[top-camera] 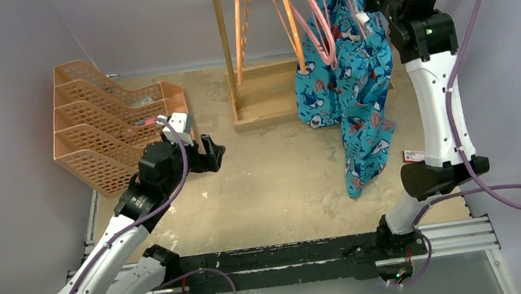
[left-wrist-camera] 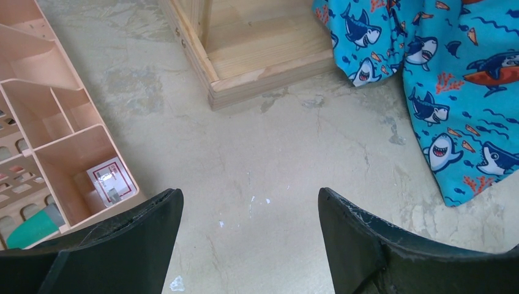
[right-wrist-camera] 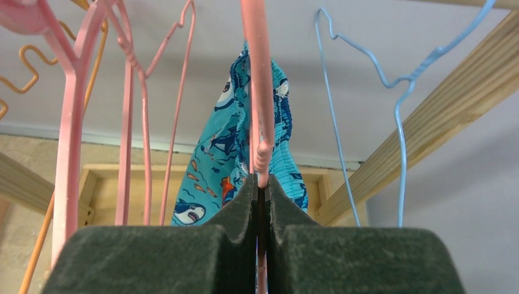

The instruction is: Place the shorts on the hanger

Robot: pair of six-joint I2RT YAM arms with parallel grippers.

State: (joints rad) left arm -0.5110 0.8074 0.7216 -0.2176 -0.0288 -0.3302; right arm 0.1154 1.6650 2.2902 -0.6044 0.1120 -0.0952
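Black fingers [left-wrist-camera: 122, 245] of the left gripper [left-wrist-camera: 250, 193] are standing spread wide and holding nothing, hovering low over the stained table [top-camera: 278, 190] beside the stacked orange trays [top-camera: 98, 123]. Farther out, the shorts [top-camera: 353, 97] are hanging in a long fold from high on the wooden rack [top-camera: 266, 100], their lower edge staying in the air above the table in front of the rack's base. At the far end, the right gripper [right-wrist-camera: 260, 184] is reaching up, its padded fingers pressing together on the thin wire of the pink hanger [right-wrist-camera: 260, 92], with the shark-print cloth draping just behind it.

Judged step: the shorts appear to be lying over the hanger, and the right arm is hanging it up among other pink hangers [right-wrist-camera: 70, 122], orange hangers [top-camera: 239, 20] and a light-blue wire hanger [right-wrist-camera: 401, 122]. The next move is likely calling for seating the hook on the rail, then letting go without dragging the cloth off.

The held hanger's hook and the rail are running out of frame at the top, and whether the cloth is sitting evenly across the bar is not discernible
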